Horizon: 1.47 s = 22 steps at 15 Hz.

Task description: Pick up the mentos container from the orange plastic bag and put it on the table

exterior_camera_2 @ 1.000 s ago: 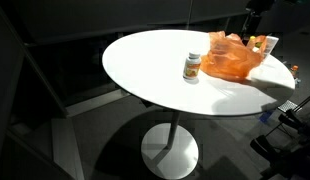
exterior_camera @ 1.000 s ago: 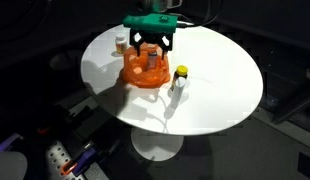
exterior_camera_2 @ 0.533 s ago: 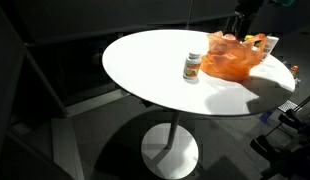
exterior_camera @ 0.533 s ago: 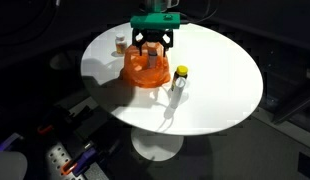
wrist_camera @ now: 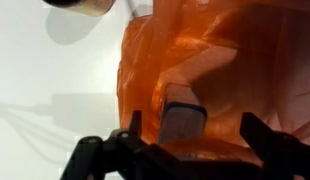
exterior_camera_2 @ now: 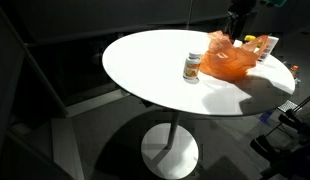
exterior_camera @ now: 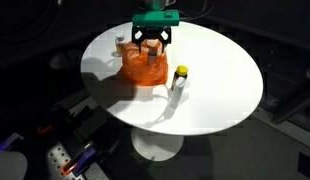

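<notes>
In an exterior view, the orange plastic bag (exterior_camera: 142, 68) is located left of centre on the table (exterior_camera: 225, 70). The hand (exterior_camera: 153, 43) is displaced across the bag compared with a second ago; its fingers are spread and nothing is held. In the wrist view, a grey-topped object inside the bag, judged to be the mentos container (wrist_camera: 182, 122), is framed between the fingers. The grasp is not yet made.

Black gripper (exterior_camera: 155, 47) beneath a teal-green wrist block (exterior_camera: 157, 17).

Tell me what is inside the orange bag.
Wrist view: a grey boxy object sits in the bag, beneath the open tool. Its lower part and anything else inside are hidden by the bag's folds.
</notes>
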### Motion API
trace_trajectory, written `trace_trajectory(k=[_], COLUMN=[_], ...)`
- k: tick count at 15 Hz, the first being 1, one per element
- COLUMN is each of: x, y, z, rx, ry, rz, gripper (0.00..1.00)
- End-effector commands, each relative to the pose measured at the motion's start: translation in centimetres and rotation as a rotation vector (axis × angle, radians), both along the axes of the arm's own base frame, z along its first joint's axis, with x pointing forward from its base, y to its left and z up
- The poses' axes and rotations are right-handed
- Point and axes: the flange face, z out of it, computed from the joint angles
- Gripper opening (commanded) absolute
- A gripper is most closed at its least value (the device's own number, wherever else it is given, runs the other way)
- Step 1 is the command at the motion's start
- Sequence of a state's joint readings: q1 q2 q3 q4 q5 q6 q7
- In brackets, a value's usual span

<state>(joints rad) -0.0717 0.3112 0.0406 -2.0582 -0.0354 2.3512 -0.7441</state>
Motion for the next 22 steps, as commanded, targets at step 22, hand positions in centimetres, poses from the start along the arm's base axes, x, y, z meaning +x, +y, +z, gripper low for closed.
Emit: trace_trajectory(k=[22], x=[-0.2], y=[-0.9], z=[-0.7], rx=[0.041], ry=[-0.127], rz=[-0.198], gripper=[0.62])
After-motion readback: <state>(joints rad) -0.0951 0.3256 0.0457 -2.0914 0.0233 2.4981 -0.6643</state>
